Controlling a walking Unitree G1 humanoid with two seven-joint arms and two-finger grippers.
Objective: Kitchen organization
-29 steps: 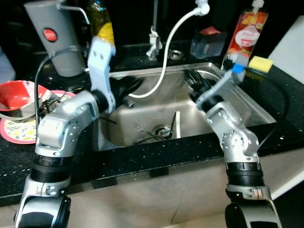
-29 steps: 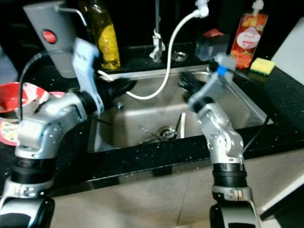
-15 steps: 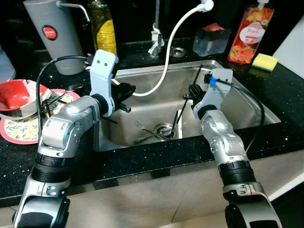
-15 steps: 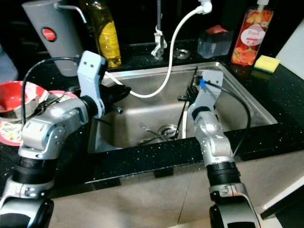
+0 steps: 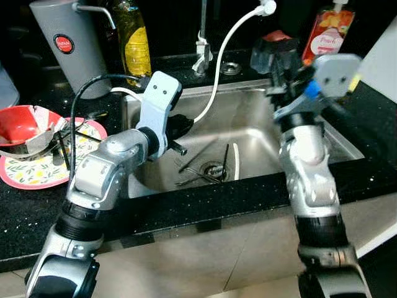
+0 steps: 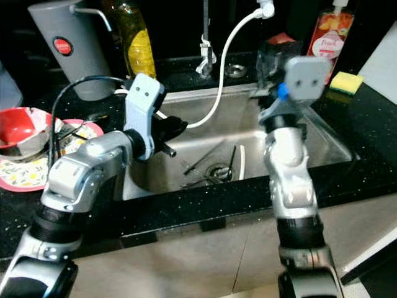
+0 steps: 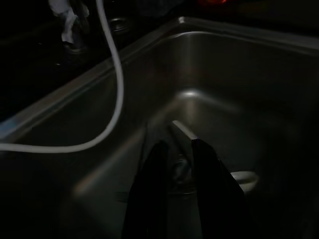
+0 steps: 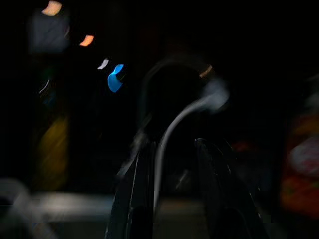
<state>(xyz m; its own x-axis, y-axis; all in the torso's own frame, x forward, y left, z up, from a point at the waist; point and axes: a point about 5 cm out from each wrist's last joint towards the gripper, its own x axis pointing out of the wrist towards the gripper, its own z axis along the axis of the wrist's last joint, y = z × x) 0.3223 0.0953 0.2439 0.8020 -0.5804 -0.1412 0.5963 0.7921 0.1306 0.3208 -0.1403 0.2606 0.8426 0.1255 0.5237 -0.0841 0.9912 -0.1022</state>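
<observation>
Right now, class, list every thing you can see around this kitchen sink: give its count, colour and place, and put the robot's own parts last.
Sink: one, steel, set in the black counter.
Cutlery: several pieces, metal, around the sink's drain.
Hose: one, white, hanging into the sink.
Oil bottle: one, yellow, behind the sink's left corner.
Grey jug: one, with a red badge, far left on the counter.
Red bowl: one, on the left counter.
Patterned plate: one, pink-rimmed, beside the bowl.
Soap bottle: one, red, behind the sink on the right.
Sponge: one, yellow, right counter.
Left gripper: black, slightly open, over the sink.
Right gripper: black, open, raised above the sink's right side.
</observation>
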